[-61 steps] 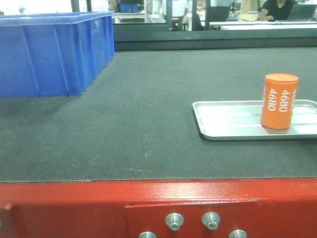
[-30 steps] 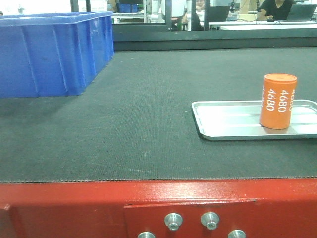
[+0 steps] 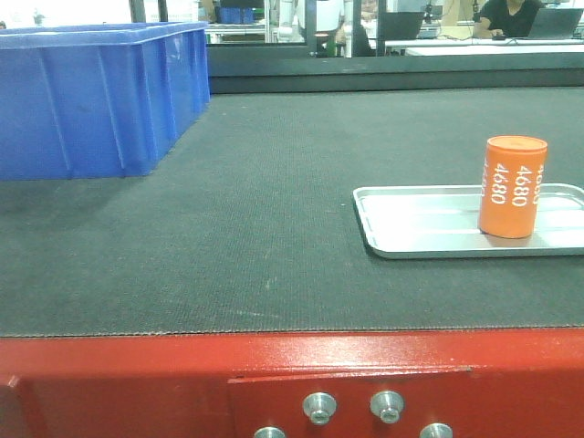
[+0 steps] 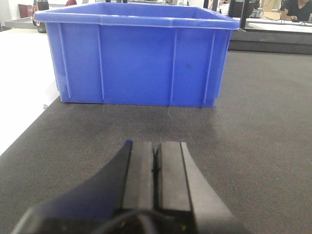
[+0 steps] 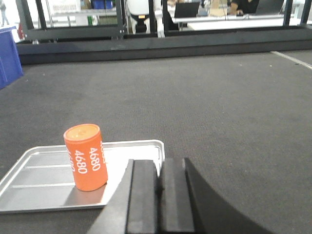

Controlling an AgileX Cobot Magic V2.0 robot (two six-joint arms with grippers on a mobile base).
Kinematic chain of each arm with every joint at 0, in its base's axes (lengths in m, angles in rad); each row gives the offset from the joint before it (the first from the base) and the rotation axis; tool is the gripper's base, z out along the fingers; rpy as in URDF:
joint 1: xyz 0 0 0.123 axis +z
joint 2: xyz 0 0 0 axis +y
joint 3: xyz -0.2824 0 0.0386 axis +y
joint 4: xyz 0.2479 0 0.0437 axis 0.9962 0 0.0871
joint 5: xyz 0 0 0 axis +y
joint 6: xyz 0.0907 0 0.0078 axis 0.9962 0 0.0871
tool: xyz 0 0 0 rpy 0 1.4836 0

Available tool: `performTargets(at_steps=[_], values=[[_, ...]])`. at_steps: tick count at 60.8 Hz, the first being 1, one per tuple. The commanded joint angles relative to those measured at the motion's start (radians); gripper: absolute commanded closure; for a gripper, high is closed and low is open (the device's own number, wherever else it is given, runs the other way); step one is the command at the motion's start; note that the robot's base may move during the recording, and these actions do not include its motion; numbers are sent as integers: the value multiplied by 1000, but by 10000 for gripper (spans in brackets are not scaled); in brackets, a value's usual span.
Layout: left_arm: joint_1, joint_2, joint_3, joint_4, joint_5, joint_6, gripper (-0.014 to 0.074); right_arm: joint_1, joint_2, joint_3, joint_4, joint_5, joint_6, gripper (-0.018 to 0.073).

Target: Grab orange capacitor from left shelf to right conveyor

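We record as incomplete: silver tray (image 3: 429,224) cut by the front view's right edge, blue bin (image 3: 91,100) cut at its left edge, lower bolts (image 3: 271,432) clipped at the bottom, and background figures too small to identify.

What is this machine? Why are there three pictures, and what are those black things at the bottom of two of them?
It is a robot with two arms. One camera looks forward over a dark belt with a red frame. The other two cameras sit on the robot's wrists, so each sees its own gripper. The black things are the left gripper and the right gripper. Their jaws are pressed shut and hold nothing. On the belt sit a big blue bin and a silver tray. An orange capacitor marked 4680 stands upright in the tray.
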Motion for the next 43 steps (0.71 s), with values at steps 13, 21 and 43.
performTargets(at_steps=[13,21,43], values=[[1,-11,-5,-2,-90,-1,723,-7,-73,50,4,-106,-8,505],[1,-11,-5,-2,-90,-1,723,-7,-73,50,4,-116,-8,505],[1,-11,-5,-2,-90,-1,723,-7,-73,50,4,-114,-8,505]])
